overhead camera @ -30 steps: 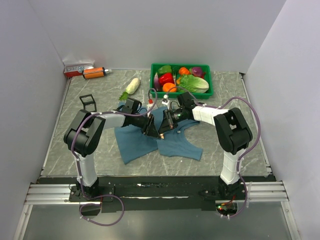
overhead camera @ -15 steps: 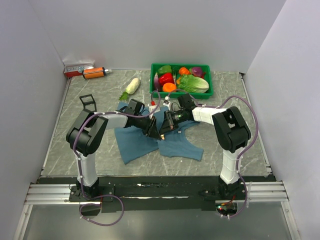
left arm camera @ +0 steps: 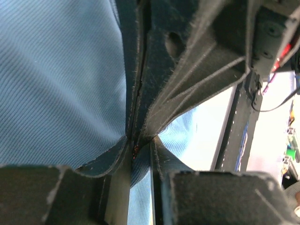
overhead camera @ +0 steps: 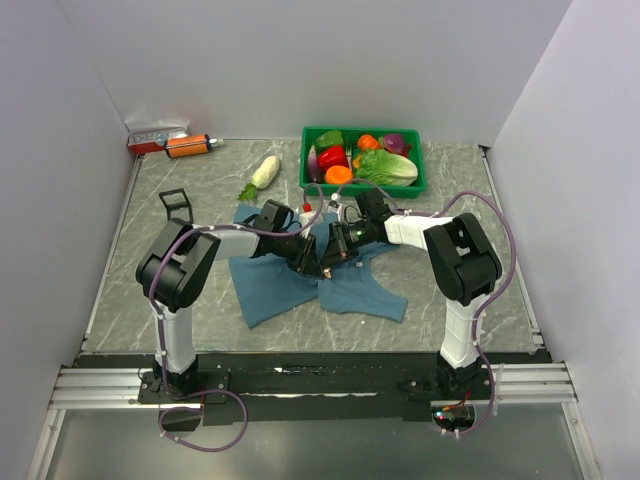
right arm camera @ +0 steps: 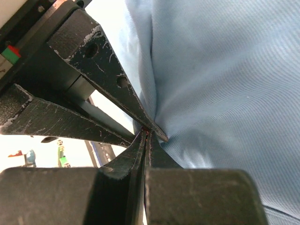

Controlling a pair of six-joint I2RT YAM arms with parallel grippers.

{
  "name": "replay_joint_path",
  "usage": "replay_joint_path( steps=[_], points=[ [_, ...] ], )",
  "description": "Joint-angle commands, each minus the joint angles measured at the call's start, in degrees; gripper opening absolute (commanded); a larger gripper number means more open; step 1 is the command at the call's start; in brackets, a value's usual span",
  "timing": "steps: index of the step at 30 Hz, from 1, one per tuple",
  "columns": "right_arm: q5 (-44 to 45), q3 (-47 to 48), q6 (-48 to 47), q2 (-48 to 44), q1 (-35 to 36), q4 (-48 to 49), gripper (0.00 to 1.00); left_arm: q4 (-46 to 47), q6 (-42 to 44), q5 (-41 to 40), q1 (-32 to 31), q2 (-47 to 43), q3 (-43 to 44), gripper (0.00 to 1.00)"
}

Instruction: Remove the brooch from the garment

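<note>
The teal-blue garment (overhead camera: 270,290) lies flat mid-table. Both grippers meet over its middle. My left gripper (overhead camera: 316,264) is slightly open at a fold of the garment (left arm camera: 61,84); the cloth shows between its tips (left arm camera: 139,152). My right gripper (overhead camera: 330,258) is shut, and its tips (right arm camera: 146,136) pinch the brooch (right arm camera: 147,133), which shows only as a tiny reddish speck. The same speck (left arm camera: 136,149) shows in the left wrist view, at the tip of the right gripper's fingers (left arm camera: 187,70). The left gripper's fingers (right arm camera: 93,56) touch the same spot on the garment (right arm camera: 225,84).
A green basket (overhead camera: 416,170) of vegetables stands at the back right. A white radish (overhead camera: 264,172) lies behind the garment, a small black frame (overhead camera: 176,203) to the left. An orange tool (overhead camera: 188,146) and a red-white box (overhead camera: 155,137) sit at the back left.
The left arm has shifted a little to the right and the two grippers have stayed close together over the garment. The garment stays in place.
</note>
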Motion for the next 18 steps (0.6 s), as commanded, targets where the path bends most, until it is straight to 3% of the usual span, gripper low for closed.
replay_joint_path(
  steps=[1, 6, 8, 12, 15, 18],
  points=[
    [-1.9, 0.1, 1.7, -0.7, 1.7, 1.7, 0.00, 6.4, -6.1, -2.9, -1.2, -2.9, 0.1, 0.25],
    [-1.3, 1.0, -0.1, -0.7, 1.7, 0.0, 0.00, 1.7, -4.7, 1.6, -0.7, -7.7, 0.1, 0.34],
    [-1.5, 1.4, -0.9, -1.0, 1.6, -0.5, 0.00, -5.6, 1.4, 1.7, -0.3, -9.5, 0.6, 0.37],
    [-1.6, 2.0, -1.8, -1.0, 1.5, -1.0, 0.00, -11.4, 14.3, 3.1, 2.4, -13.5, -1.1, 0.42],
    [-1.8, 2.4, -2.2, -0.7, 1.6, -1.0, 0.00, -14.3, 18.4, 5.8, 3.0, -12.0, -0.5, 0.44],
    [-2.0, 3.0, -2.9, -0.4, 1.5, -1.3, 0.00, -12.8, 17.2, 8.1, 3.0, -10.1, 0.0, 0.49]
  ],
)
